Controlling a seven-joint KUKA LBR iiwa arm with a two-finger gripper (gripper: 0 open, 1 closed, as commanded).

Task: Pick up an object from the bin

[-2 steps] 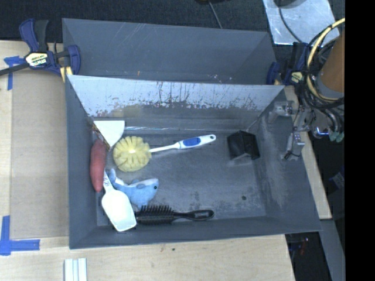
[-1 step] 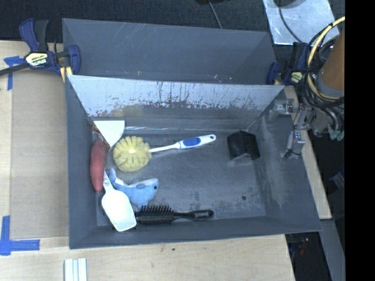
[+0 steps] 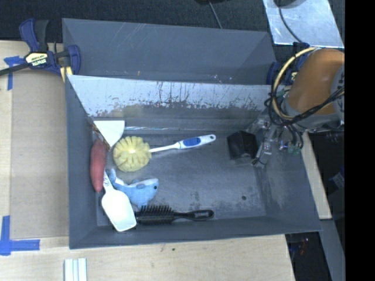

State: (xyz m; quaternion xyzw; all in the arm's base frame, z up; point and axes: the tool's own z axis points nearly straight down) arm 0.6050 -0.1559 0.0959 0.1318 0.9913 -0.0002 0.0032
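No legible text, label, brand, number or sign anywhere in frame; any markings too small to make out.

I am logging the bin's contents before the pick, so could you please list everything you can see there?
bin: one, grey, middle of the view
dish brush: one, yellow head, white and blue handle, left half of the floor
hairbrush: one, black, along the near wall
scoop: one, white, near left corner
soft toy: one, light blue, beside the scoop
long thing: one, red, against the left wall
card: one, white, far left corner
block: one, black, right side
gripper: one, dark, just right of the block
arm: one, orange cover and cables, right rim
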